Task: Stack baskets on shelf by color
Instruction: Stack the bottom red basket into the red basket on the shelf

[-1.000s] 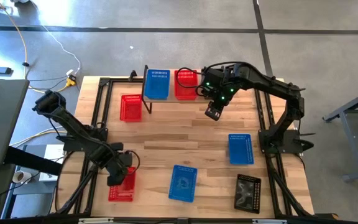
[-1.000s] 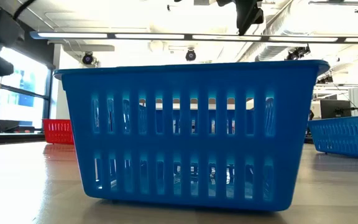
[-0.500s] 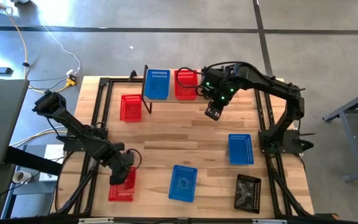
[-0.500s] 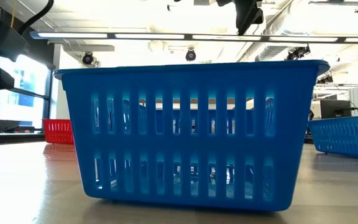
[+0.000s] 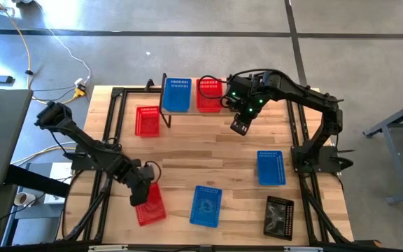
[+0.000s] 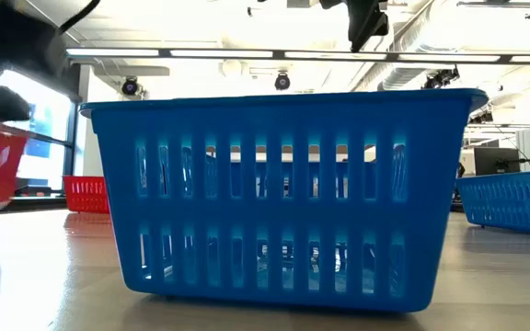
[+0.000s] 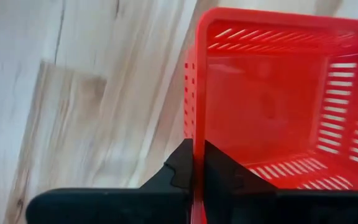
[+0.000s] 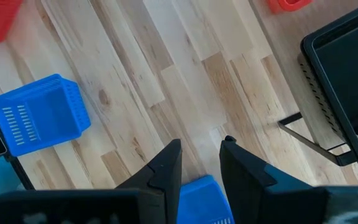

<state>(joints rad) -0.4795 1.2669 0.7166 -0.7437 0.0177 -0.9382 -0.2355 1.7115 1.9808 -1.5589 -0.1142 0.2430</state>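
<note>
Baskets are what we are sorting, and our left hand (image 5: 141,194) is clamping its fingers together on the rim of a red basket (image 5: 150,204) at the near left of the desk (image 5: 208,164), one finger inside the wall and one outside. To do this step well, we are judging that the thin wall could twist, so we should be lifting level and clearing the blue basket (image 5: 206,206) just to its right. Farther out, our right hand (image 5: 240,125) is hovering with fingers apart near the shelf (image 5: 165,120) at the far side, where one blue and one red basket are sitting.
</note>
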